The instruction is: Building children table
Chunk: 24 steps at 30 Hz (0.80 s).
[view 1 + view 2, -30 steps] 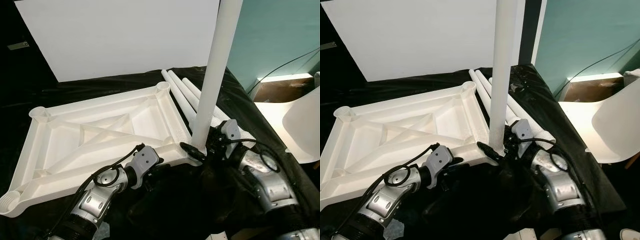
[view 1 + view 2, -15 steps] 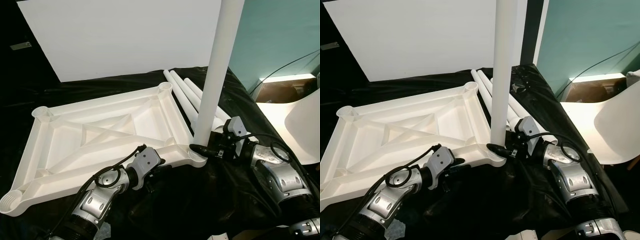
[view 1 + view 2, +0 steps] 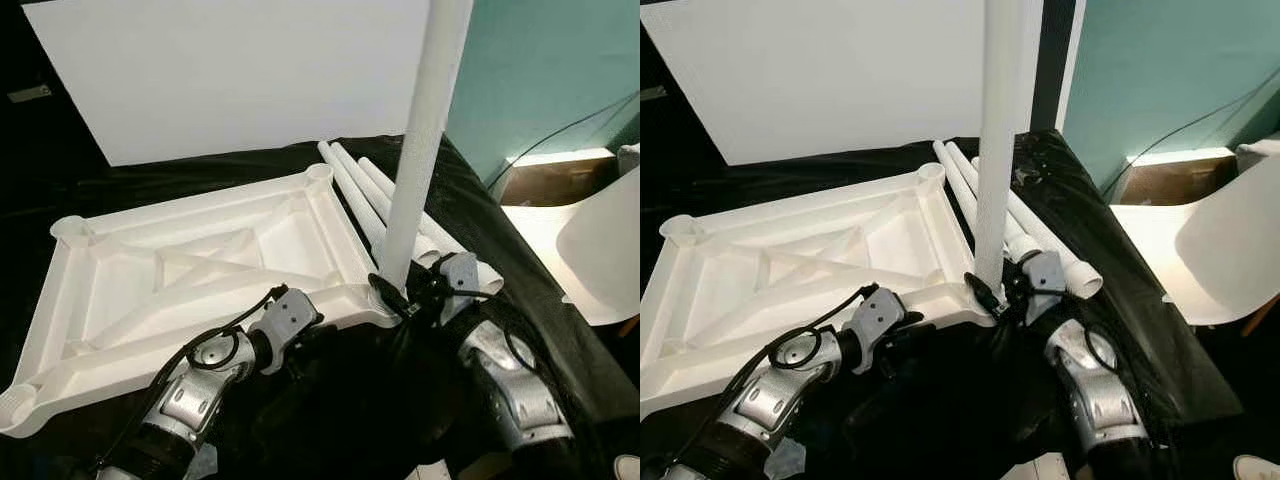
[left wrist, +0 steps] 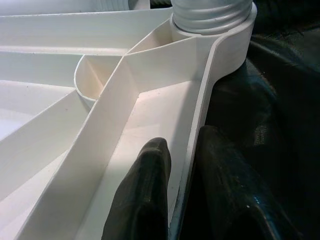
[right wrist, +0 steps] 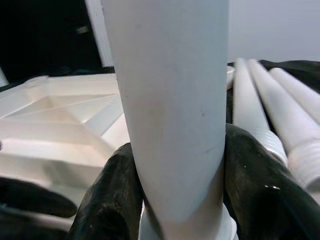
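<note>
Upside-down white tabletop lying ribbed side up on a black cloth. Standing upright in its near right corner socket, a white table leg, pinched low down between the two black fingers of the right gripper; jaws closed around the leg just above its threaded base, one finger on each side, touching it. Just beyond those jaws, three more spare legs lying side by side on the cloth, next to the tabletop's right edge, threaded ends toward the gripper.

Left gripper at the near rim of the tabletop, jaws narrow and clamped across that thin rim wall: one finger inside the tray-like underside, the other outside against the cloth. Ahead of these jaws along the rim, the corner socket with the leg's threaded end seated in it. Diagonal ribs running off to the inner side of the jaws.

Behind the tabletop, a large white board leaning upright. Off to the right past the cloth, a teal wall and part of a white chair.
</note>
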Tool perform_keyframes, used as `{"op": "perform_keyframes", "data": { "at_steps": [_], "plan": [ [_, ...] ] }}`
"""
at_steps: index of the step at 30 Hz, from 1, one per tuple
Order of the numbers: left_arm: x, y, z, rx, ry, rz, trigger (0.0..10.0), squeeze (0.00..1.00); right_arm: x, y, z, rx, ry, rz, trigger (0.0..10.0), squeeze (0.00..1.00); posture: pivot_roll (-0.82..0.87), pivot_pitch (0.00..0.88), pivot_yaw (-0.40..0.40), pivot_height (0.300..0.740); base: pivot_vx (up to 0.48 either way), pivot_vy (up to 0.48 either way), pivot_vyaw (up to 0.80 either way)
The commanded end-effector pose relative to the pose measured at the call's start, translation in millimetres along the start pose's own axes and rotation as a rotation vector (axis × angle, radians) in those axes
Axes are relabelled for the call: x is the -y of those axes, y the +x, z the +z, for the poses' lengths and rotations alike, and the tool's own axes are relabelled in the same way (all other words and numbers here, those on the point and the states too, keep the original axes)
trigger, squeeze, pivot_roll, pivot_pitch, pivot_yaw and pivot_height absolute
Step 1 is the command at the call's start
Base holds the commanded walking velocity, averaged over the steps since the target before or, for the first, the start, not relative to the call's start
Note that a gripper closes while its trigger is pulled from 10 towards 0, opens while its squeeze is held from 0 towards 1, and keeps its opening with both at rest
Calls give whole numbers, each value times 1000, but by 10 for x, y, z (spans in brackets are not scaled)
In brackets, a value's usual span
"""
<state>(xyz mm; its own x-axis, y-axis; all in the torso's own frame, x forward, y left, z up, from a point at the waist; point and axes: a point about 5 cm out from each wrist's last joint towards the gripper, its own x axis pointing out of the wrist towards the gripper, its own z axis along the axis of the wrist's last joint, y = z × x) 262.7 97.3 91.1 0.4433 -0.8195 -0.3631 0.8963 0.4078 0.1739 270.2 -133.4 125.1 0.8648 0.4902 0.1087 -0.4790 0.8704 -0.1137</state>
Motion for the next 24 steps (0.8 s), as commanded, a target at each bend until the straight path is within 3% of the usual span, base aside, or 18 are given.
{"op": "perform_keyframes", "data": {
  "at_steps": [1,3,4,5,6,7,8,10,11,15,16,17,18,19,20,21,24],
  "plan": [
    [220,23,-194,-75,-36,-123,10000,0,158,-67,-66,-49,-4,-123,0,0,-10,0,42,740,0,0,0],
    [224,16,-196,-76,-38,-123,10000,0,166,-60,-66,-51,-3,-136,0,0,-12,0,43,740,0,0,0],
    [227,13,-199,-77,-38,-124,10000,0,172,-45,-66,-53,-5,-134,4431,0,-15,0,45,740,0,0,0],
    [227,13,-199,-77,-38,-124,10000,0,172,-45,-66,-53,-5,-134,4431,0,-15,0,45,740,0,0,0],
    [231,10,-200,-78,-37,-125,10000,0,167,-28,-64,-56,-8,-119,8392,0,-17,0,46,740,0,0,0],
    [231,10,-200,-78,-37,-125,10000,0,167,-28,-64,-56,-8,-119,8392,0,-17,0,46,740,0,0,0],
    [233,9,-201,-78,-37,-126,10000,0,158,-9,-58,-56,-13,-100,10000,0,-17,0,46,740,0,0,0],
    [233,13,-198,-77,-37,-127,10000,0,150,17,-44,-50,-26,-75,10000,0,-18,0,47,740,0,0,0],
    [230,19,-194,-75,-37,-127,10000,0,125,49,-30,-43,-5,-23,10000,1000,-20,0,47,740,0,0,0],
    [230,24,-191,-73,-37,-127,10000,0,113,76,-11,-37,8,39,10000,1000,-22,0,48,740,0,0,0],
    [232,28,-189,-72,-38,-129,10000,0,105,94,16,-34,14,117,10000,0,-24,0,47,740,0,0,0],
    [232,28,-189,-72,-38,-129,10000,0,105,94,16,-34,14,117,10000,0,-24,0,47,740,0,0,0],
    [237,32,-189,-72,-38,-130,10000,0,114,98,42,-40,6,226,10000,0,-25,0,46,740,0,0,0],
    [237,32,-189,-72,-38,-130,10000,0,114,98,42,-40,6,226,10000,0,-25,0,46,740,0,0,0],
    [242,35,-188,-71,-39,-132,10000,0,140,91,65,-54,-21,323,10000,0,-24,0,45,740,0,0,0],
    [242,35,-188,-71,-39,-132,10000,0,140,91,65,-54,-21,323,10000,0,-24,0,45,740,0,0,0],
    [244,41,-183,-70,-38,-131,10000,0,248,58,72,-127,-74,507,10000,0,-20,0,40,740,0,0,0]
  ]
}}
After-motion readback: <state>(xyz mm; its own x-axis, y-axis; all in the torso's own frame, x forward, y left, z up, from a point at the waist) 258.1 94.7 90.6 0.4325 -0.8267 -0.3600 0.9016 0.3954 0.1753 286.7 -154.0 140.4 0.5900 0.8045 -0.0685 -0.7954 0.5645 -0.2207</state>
